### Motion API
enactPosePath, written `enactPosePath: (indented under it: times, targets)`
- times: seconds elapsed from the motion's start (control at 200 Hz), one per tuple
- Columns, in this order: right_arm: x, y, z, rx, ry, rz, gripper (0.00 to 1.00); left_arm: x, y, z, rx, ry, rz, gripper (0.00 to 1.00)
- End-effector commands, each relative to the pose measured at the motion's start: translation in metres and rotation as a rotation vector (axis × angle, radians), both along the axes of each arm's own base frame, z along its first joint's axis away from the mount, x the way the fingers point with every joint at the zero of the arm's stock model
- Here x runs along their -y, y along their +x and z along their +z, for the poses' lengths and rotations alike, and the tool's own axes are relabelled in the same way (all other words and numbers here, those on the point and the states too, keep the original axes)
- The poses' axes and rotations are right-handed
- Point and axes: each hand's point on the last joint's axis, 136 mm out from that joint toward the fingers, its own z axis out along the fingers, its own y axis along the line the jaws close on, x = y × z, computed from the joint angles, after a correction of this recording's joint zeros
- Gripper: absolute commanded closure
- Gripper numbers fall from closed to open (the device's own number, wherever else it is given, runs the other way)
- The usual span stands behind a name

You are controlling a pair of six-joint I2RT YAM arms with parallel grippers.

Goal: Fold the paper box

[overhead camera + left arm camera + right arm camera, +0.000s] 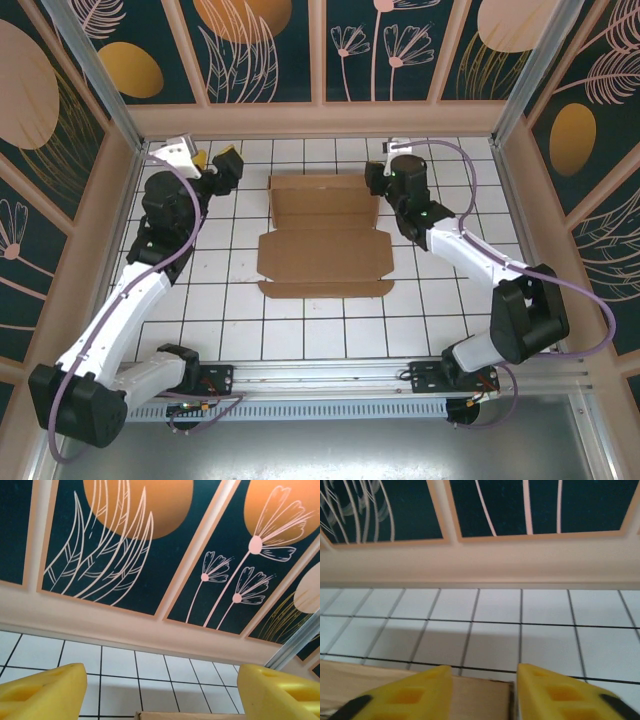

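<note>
The paper box [325, 245] lies in the middle of the table as brown cardboard with creases, its far part [322, 200] raised into low walls. My left gripper [215, 160] hangs off the box's far left corner, open, its yellow fingers [40, 692] wide apart with nothing between them. In the left wrist view a strip of the box's edge [185, 715] shows low between the jaws. My right gripper [377, 180] is at the box's far right corner. Its fingers [565, 695] stand partly apart, with the cardboard corner [485, 697] in the gap close to the right finger.
The table is a white tiled surface [230, 260] with black grid lines. A low beige wall [320, 118] with patterned panels closes the far side, and slanted panels stand at both sides. The arm bases sit on the rail [320, 375] at the near edge.
</note>
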Motion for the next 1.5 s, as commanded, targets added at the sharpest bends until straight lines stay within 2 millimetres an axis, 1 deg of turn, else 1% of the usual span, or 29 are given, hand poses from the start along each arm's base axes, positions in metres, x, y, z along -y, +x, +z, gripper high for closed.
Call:
enactPosePath:
  times: [0.0, 0.05, 0.125, 0.175, 0.245, 0.37, 0.555, 0.631, 0.706, 0.816, 0.911, 1.016, 1.076, 1.136, 1.241, 1.306, 1.391, 1.441, 1.496]
  targets:
    - [-0.016, -0.007, -0.006, -0.063, -0.018, 0.066, 0.67, -0.005, -0.01, -0.049, -0.086, 0.063, 0.014, 0.21]
    - [-0.025, -0.004, -0.011, -0.141, 0.014, 0.1, 0.69, -0.007, -0.015, -0.045, -0.053, 0.044, 0.017, 0.22]
    - [-0.039, 0.0, -0.018, -0.233, 0.033, 0.147, 0.73, -0.004, -0.017, -0.04, -0.045, 0.036, -0.003, 0.24]
    - [-0.041, 0.004, -0.022, -0.267, 0.033, 0.14, 0.78, -0.002, -0.017, -0.038, -0.043, 0.031, -0.017, 0.24]
    - [-0.043, 0.009, -0.025, -0.297, 0.035, 0.128, 0.82, -0.001, -0.017, -0.041, -0.049, 0.026, -0.016, 0.23]
    - [-0.036, 0.015, -0.041, -0.349, 0.038, 0.096, 0.83, 0.0, -0.02, -0.037, -0.04, 0.022, -0.02, 0.23]
    - [-0.022, 0.022, -0.057, -0.406, 0.074, 0.068, 0.84, 0.003, -0.026, -0.031, -0.019, 0.036, -0.016, 0.23]
    - [-0.016, 0.028, -0.064, -0.426, 0.102, 0.053, 0.84, 0.005, -0.027, -0.03, -0.017, 0.035, -0.019, 0.23]
    - [-0.013, 0.035, -0.071, -0.447, 0.11, 0.046, 0.84, 0.004, -0.028, -0.027, -0.011, 0.031, -0.015, 0.22]
    - [-0.011, 0.049, -0.084, -0.478, 0.097, 0.029, 0.83, -0.002, -0.031, -0.022, 0.001, 0.031, 0.014, 0.22]
    - [0.0, 0.063, -0.104, -0.51, 0.092, -0.015, 0.83, -0.014, -0.035, -0.016, 0.016, 0.036, 0.074, 0.21]
    - [0.02, 0.079, -0.12, -0.531, 0.117, -0.07, 0.81, -0.042, -0.044, -0.009, 0.034, 0.038, 0.214, 0.21]
    - [0.031, 0.089, -0.127, -0.542, 0.146, -0.095, 0.79, -0.052, -0.049, -0.006, 0.046, 0.037, 0.265, 0.2]
    - [0.042, 0.099, -0.133, -0.56, 0.181, -0.121, 0.76, -0.055, -0.051, -0.003, 0.056, 0.04, 0.279, 0.2]
    - [0.059, 0.11, -0.154, -0.621, 0.226, -0.156, 0.73, -0.054, -0.051, -0.004, 0.054, 0.046, 0.276, 0.2]
    - [0.069, 0.11, -0.173, -0.67, 0.234, -0.176, 0.72, -0.055, -0.05, -0.003, 0.056, 0.045, 0.277, 0.2]
    - [0.074, 0.098, -0.2, -0.739, 0.245, -0.184, 0.71, -0.054, -0.05, -0.003, 0.057, 0.048, 0.276, 0.2]
    - [0.072, 0.086, -0.211, -0.771, 0.266, -0.18, 0.7, -0.054, -0.05, -0.003, 0.055, 0.046, 0.276, 0.2]
    - [0.063, 0.07, -0.218, -0.807, 0.314, -0.151, 0.67, -0.054, -0.049, -0.005, 0.051, 0.045, 0.277, 0.2]
